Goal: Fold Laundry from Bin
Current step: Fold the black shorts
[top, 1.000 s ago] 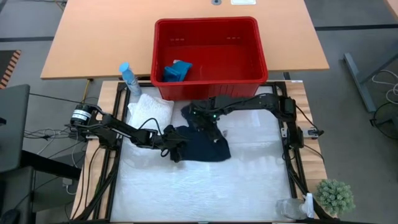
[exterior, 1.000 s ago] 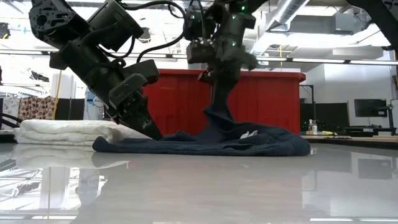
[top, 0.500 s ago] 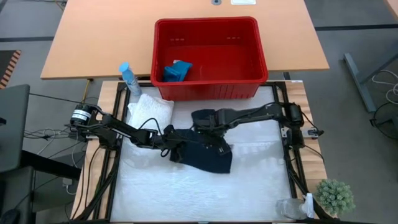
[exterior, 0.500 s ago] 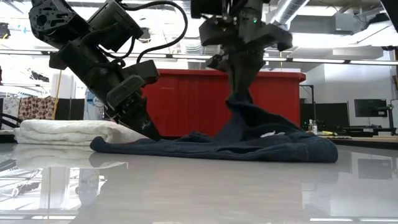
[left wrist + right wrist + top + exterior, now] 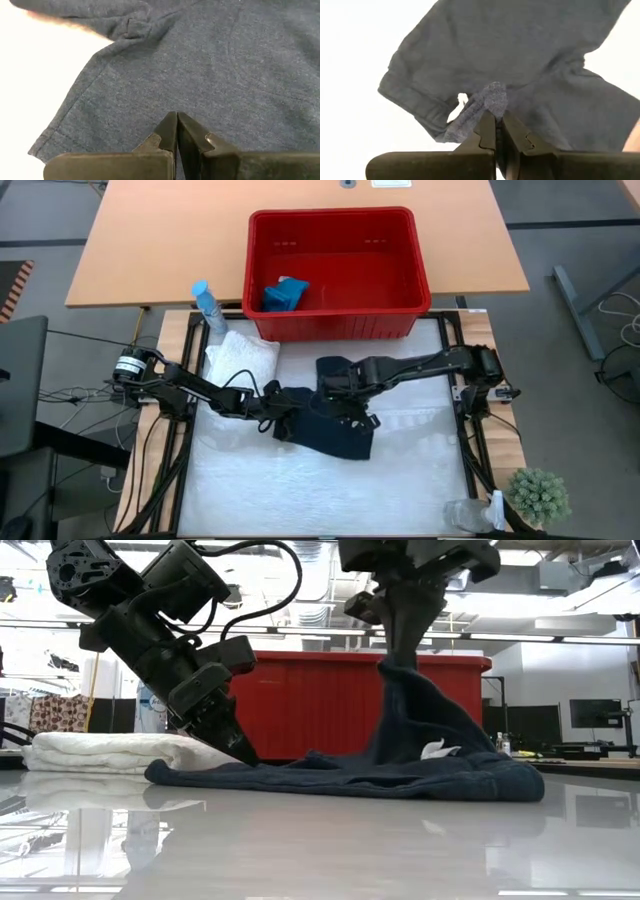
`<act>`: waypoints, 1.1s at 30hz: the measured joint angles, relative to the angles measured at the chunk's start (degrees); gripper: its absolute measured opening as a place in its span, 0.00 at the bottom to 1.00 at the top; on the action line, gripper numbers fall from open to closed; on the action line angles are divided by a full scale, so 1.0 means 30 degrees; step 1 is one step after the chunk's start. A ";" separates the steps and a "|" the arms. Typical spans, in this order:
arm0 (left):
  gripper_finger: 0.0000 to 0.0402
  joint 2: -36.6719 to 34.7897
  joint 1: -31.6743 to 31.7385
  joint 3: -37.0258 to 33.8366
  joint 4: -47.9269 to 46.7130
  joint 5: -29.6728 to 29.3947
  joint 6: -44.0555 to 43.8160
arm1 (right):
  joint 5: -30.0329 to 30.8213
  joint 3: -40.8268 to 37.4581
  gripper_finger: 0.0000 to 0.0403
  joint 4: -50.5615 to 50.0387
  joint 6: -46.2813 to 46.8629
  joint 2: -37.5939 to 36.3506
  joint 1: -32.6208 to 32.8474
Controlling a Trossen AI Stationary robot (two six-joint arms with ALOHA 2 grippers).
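Two robot hands grip one dark navy garment [image 5: 330, 428] on the bench [image 5: 300, 490]. Left hand [image 5: 243, 752] pins its edge flat, fingers shut. Right hand [image 5: 395, 645] pinches a fold, lifting it. White folded cloth [image 5: 242, 360] lies beside; teal cloth [image 5: 284, 293] sits inside the red bin [image 5: 335, 220].

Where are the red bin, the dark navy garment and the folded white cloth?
red bin [image 5: 335, 326]: high view, on its near wall.
dark navy garment [image 5: 338, 434]: high view, on its flat part.
folded white cloth [image 5: 240, 360]: high view, on its top middle.
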 joint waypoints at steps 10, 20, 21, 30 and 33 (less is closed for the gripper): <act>0.00 0.2149 0.0026 0.0044 0.1686 0.0957 -0.0571 | -0.0040 0.0001 0.07 -0.0160 0.0886 0.0087 0.1616; 0.00 0.3140 0.0312 0.0044 0.3411 0.2238 -0.0766 | -0.1878 0.0001 0.07 -0.0295 0.1704 0.0118 0.3620; 0.00 0.3147 0.0414 0.0036 0.3476 0.2386 -0.0893 | -0.2334 0.0008 0.07 -0.0303 0.1719 0.0158 0.3854; 0.00 0.3164 0.1203 0.0022 0.3680 0.3183 -0.1169 | -0.4528 0.0008 0.07 -0.1526 0.1837 0.0204 0.5194; 0.00 0.3206 0.1405 -0.0007 0.4197 0.3454 -0.1224 | -0.3572 0.0008 0.07 -0.1225 0.2085 0.0204 0.5313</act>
